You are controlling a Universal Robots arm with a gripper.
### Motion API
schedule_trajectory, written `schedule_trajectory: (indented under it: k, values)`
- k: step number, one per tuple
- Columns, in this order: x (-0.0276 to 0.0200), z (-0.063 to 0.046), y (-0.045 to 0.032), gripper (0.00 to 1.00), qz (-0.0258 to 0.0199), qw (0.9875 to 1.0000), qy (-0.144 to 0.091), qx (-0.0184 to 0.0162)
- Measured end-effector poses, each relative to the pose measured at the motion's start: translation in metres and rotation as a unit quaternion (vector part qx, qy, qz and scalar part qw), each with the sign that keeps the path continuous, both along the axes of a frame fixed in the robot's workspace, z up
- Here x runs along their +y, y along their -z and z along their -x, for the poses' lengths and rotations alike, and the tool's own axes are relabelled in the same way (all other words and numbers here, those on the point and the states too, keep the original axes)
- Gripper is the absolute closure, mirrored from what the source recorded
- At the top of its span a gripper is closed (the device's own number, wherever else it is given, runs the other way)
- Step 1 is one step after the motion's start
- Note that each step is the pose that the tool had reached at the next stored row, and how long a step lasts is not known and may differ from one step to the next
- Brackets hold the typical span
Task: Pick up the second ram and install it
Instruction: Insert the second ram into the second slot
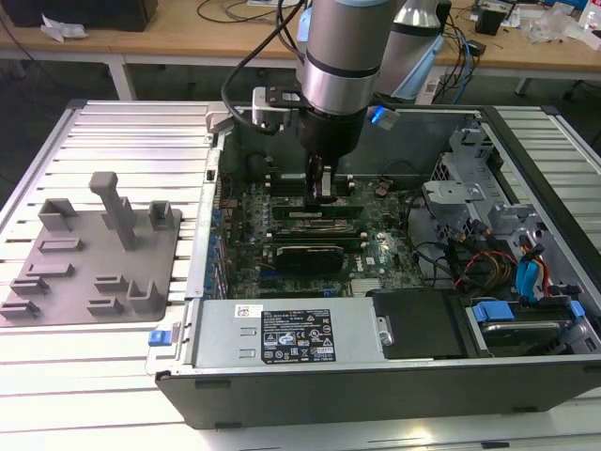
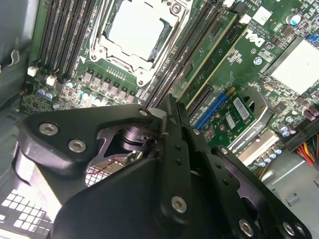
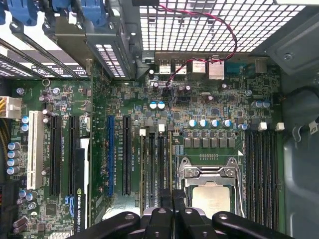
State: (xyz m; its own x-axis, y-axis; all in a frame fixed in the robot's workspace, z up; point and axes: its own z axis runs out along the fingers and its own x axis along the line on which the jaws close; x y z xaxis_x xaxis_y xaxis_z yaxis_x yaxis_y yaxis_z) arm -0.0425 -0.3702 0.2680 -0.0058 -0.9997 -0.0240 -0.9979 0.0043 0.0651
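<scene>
My gripper (image 1: 319,194) reaches down into the open computer case (image 1: 394,395), over the memory slots beside the CPU socket (image 3: 209,186). Its black fingers are pressed together, with nothing visible between them in either wrist view. Green ram sticks (image 1: 315,216) stand edge-up in the black slots. In the first wrist view the gripper (image 3: 172,193) is right above the near end of a seated stick (image 3: 163,164). In the second wrist view the gripper (image 2: 171,102) sits at the end of the slot rows, close to a green stick (image 2: 212,45). I cannot tell whether the fingers touch a stick.
A grey fixture plate (image 1: 94,254) with upright blocks lies on the table at the exterior view's left. Inside the case are a graphics card (image 1: 305,256), the power supply (image 1: 291,338), and drive bays with coloured cables (image 1: 488,268) at the exterior view's right.
</scene>
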Motion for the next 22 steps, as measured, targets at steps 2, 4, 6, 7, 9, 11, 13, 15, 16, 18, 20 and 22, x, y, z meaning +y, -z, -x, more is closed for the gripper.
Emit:
schedule_trajectory:
  k: [2,4,6,7,9,11,13,15,16,18,20,22]
  values:
    - [0.0000,0.000,0.0001,0.91,0.0000,1.0000,0.000,0.0000]
    - [0.0000,0.000,0.0001,0.91,-0.0001,1.0000,0.000,0.0000]
    - [-0.0011,0.000,0.0003,0.91,-0.0001,1.0000,0.000,0.0000]
    - [-0.0033,0.000,0.0006,0.91,0.0000,1.0000,0.000,0.0000]
    - [-0.0061,0.000,0.0030,0.91,-0.0001,1.0000,0.000,0.0000]
    - [-0.0063,0.000,0.0033,0.91,0.0000,1.0000,0.000,0.0000]
    - [-0.0063,0.000,0.0087,0.91,0.0000,1.0000,0.000,0.0000]
    - [-0.0063,0.000,0.0116,0.91,-0.0001,1.0000,0.000,0.0000]
    - [-0.0064,-0.001,0.0136,0.91,-0.0001,1.0000,0.000,0.0000]
    - [-0.0068,-0.001,0.0174,0.91,-0.0001,1.0000,0.000,0.0002]
    - [-0.0074,-0.002,0.0197,0.91,0.0000,1.0000,0.000,0.0004]
    - [-0.0076,-0.005,0.0211,0.91,-0.0001,1.0000,0.000,0.0005]
